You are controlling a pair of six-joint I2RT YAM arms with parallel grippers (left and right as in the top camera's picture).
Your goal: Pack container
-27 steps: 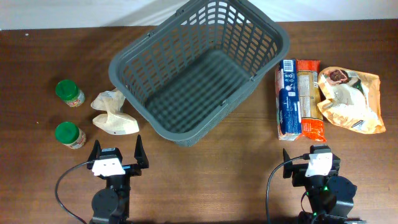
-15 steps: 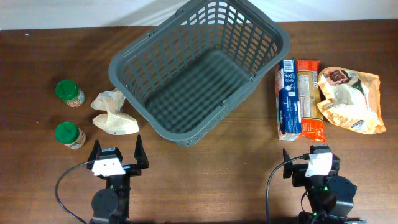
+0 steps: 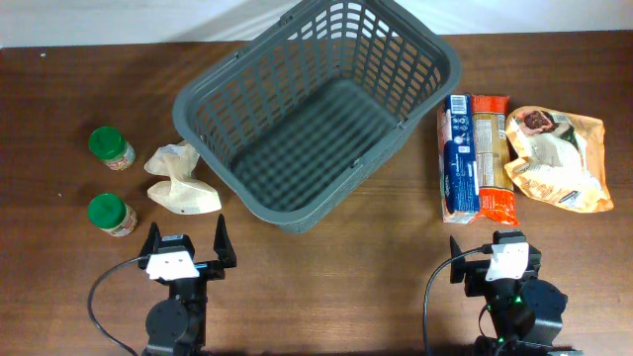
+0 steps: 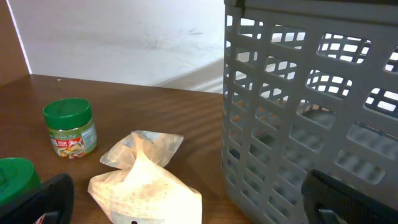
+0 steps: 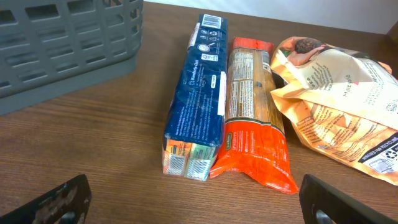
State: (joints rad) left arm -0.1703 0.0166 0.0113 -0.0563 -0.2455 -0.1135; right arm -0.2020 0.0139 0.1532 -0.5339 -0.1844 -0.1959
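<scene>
Revealing the container floor that wrist views miss, overhead shows left gripper and right gripper open.

Counter: dark brown wood with a fine grain running left to right in the overhead view. It fills nearly all of that view.
Counter finish: mostly matt, with a mild sheen. The grain shows as paler streaks in the right wrist view.
Far edge: straight, along the top of the overhead view.
Backdrop: plain white beyond the far edge. Whether it is wall or floor cannot be told. The left wrist view shows faint scuff marks on it.
Side panel: brown board at the left border of the left wrist view, with a thin pale strip along its edge.
Light: soft and even, with blurred shadows.
</scene>
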